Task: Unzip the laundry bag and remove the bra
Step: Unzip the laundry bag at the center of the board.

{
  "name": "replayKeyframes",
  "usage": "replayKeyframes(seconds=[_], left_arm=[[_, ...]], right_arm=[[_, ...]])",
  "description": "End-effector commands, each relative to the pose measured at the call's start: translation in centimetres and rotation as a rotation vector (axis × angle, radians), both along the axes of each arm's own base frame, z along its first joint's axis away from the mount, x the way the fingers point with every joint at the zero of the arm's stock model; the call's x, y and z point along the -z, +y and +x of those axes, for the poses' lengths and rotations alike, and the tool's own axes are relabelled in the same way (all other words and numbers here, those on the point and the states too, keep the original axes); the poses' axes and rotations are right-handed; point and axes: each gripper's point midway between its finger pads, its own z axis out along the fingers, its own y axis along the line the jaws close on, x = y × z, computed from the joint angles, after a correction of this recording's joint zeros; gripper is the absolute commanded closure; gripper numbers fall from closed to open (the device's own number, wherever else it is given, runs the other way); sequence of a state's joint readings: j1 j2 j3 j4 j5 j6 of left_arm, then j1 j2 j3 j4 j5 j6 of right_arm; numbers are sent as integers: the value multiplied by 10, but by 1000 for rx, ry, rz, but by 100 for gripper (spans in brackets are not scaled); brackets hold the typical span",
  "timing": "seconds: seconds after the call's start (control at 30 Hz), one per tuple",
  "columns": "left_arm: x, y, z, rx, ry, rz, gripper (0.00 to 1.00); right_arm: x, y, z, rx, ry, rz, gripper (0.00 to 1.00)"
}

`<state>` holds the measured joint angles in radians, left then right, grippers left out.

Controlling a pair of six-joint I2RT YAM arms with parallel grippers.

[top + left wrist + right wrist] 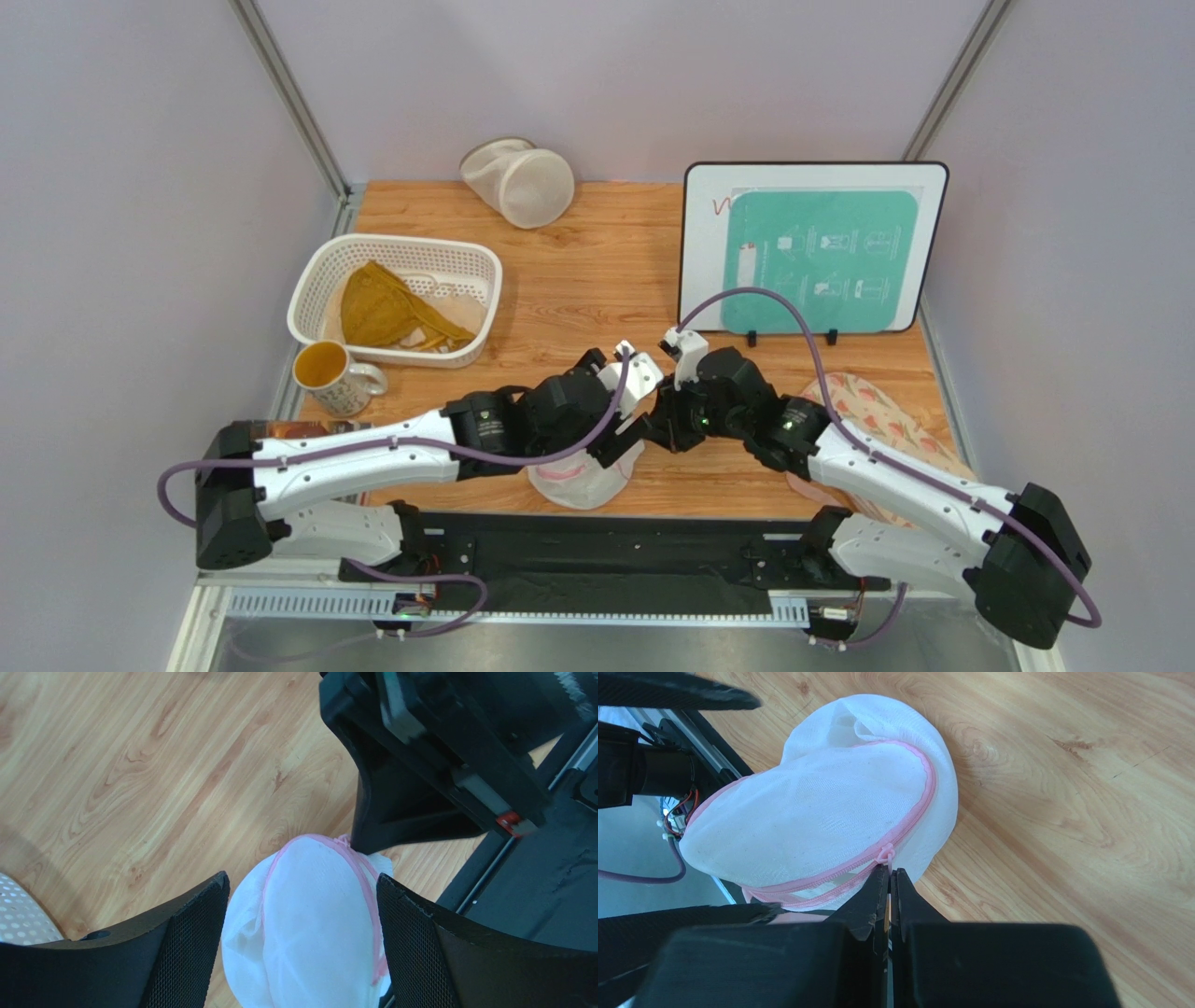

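Right gripper (889, 873), clenched, pinches the pink zipper pull (884, 855) of the laundry bag (822, 812) near the worktop's (1053, 777) front edge; left gripper (302, 882) straddles it, released.

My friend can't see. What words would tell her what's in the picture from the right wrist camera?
The right gripper, its two black fingers closed together, seems to pinch the little pink zipper pull of a round white mesh laundry bag. The bag lies on a light wooden table, and its pink zipper looks partly open.
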<state>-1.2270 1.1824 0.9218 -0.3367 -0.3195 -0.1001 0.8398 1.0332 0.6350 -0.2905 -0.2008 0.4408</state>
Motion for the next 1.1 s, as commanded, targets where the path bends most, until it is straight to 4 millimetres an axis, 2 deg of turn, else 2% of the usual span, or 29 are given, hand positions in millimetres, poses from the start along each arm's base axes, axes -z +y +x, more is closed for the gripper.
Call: replayKeyframes(seconds=[0.0,0.27,0.53,0.87,1.0,1.07], left_arm=[[3,-13,9,-7,41,-4,18],[12,-25,-5,42,117,-36,18],[14,-19,-11,23,159,-56,18],[39,-17,-21,36,233,-5,19],[42,-17,-25,49,247,-8,25],[45,-18,-27,55,257,-5,36]], right_arm=[[-13,2,-6,4,-37,42,100],[-12,-3,-10,9,-37,37,100],[-11,-6,-8,20,-45,22,100],[-16,-5,-8,17,-50,26,100],[-17,-4,-9,9,-50,30,100],[-17,-4,-10,9,-49,29,100]])
